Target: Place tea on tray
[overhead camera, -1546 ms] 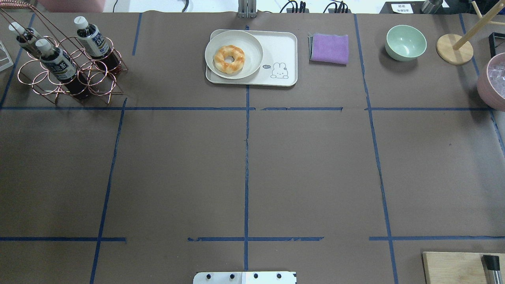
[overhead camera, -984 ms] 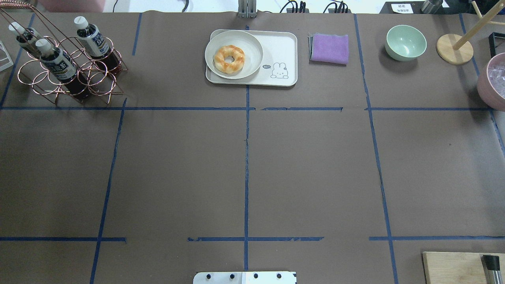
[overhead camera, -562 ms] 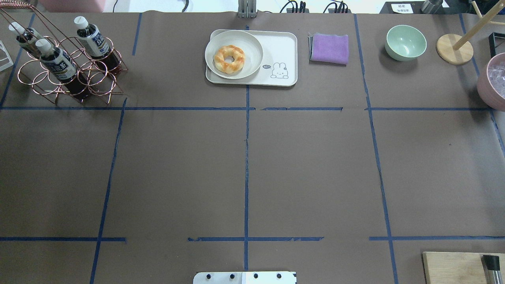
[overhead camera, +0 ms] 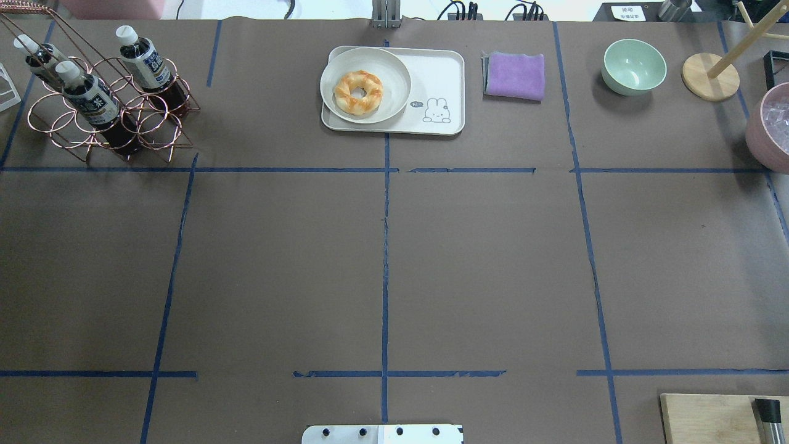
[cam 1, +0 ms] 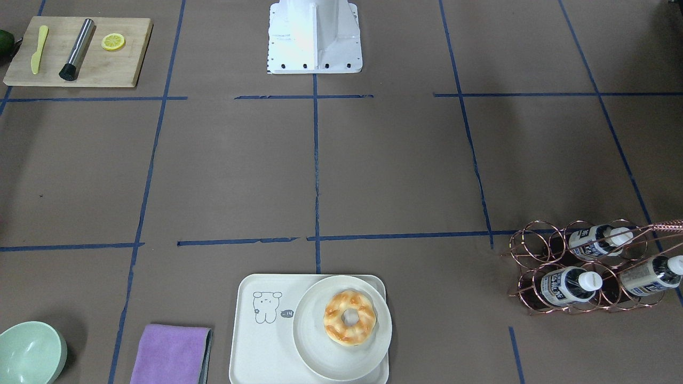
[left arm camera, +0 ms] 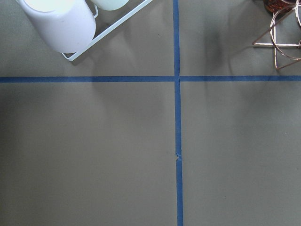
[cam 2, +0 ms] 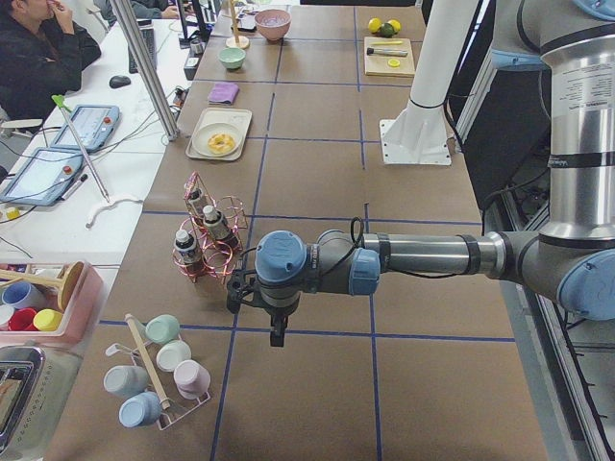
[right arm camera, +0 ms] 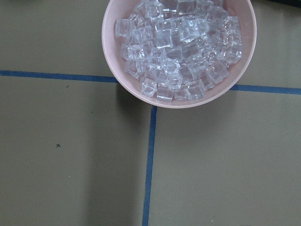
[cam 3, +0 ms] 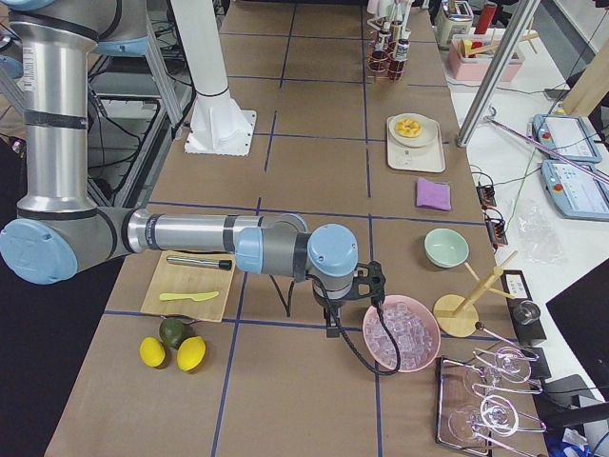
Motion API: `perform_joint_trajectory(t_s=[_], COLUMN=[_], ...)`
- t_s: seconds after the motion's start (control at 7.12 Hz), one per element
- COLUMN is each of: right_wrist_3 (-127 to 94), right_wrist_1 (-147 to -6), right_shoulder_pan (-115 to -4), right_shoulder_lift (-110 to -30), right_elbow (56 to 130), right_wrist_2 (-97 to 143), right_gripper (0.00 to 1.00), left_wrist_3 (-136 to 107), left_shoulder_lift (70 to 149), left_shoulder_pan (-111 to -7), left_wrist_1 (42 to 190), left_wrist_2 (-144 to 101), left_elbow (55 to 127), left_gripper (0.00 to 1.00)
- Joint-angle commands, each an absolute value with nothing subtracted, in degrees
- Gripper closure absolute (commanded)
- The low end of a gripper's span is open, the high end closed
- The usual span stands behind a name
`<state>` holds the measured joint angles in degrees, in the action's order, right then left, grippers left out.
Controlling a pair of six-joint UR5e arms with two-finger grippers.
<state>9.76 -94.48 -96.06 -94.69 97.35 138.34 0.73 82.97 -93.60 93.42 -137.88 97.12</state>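
Observation:
Three tea bottles with white caps stand in a copper wire rack (overhead camera: 132, 123) at the table's far left: one (overhead camera: 92, 102) in front, one (overhead camera: 146, 61) to its right, one (overhead camera: 36, 55) behind. They also show in the front-facing view (cam 1: 565, 282). The cream tray (overhead camera: 441, 80) sits at the far middle, with a round plate (overhead camera: 394, 68) and a donut (overhead camera: 358, 92) on its left half. My left gripper (cam 2: 277, 338) hangs over the table near the rack. My right gripper (cam 3: 330, 330) hangs beside the pink bowl. I cannot tell whether either is open or shut.
A purple cloth (overhead camera: 515, 75), a green bowl (overhead camera: 633, 65) and a wooden stand (overhead camera: 709, 75) lie right of the tray. A pink bowl of ice (right arm camera: 178, 47) is at the far right. A cutting board (cam 1: 77, 50) and a mug rack (left arm camera: 61, 23) sit at the table's ends.

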Motion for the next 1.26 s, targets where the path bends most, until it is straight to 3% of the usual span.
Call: perform_joint_trajectory(t_s=[0.0,0.28,0.84,1.12], right_wrist_3=[9.76,9.67,9.58,9.06], right_wrist_1=[-94.48,-94.48,-94.48,-94.48], right_shoulder_pan=[-96.06,-96.06,-96.06,-96.06], right_shoulder_lift=[-94.66,-94.66,-94.57,-94.48], right_elbow=[97.38,97.64,99.23,99.23], right_wrist_2=[138.34,138.43,138.6,138.69], right_gripper=[0.0,0.0,0.0,0.0], left_wrist_3=[0.7,0.62,-14.19,-30.15], left_shoulder_lift=[82.97,82.88,82.71,82.71], left_shoulder_pan=[-93.6,-93.6,-89.68,-84.14], left_wrist_1=[93.43,93.34,95.26,108.47], left_wrist_2=[-137.99,-138.25,-137.73,-134.94], left_elbow=[97.21,98.78,116.16,116.98], left_gripper=[0.0,0.0,0.0,0.0])
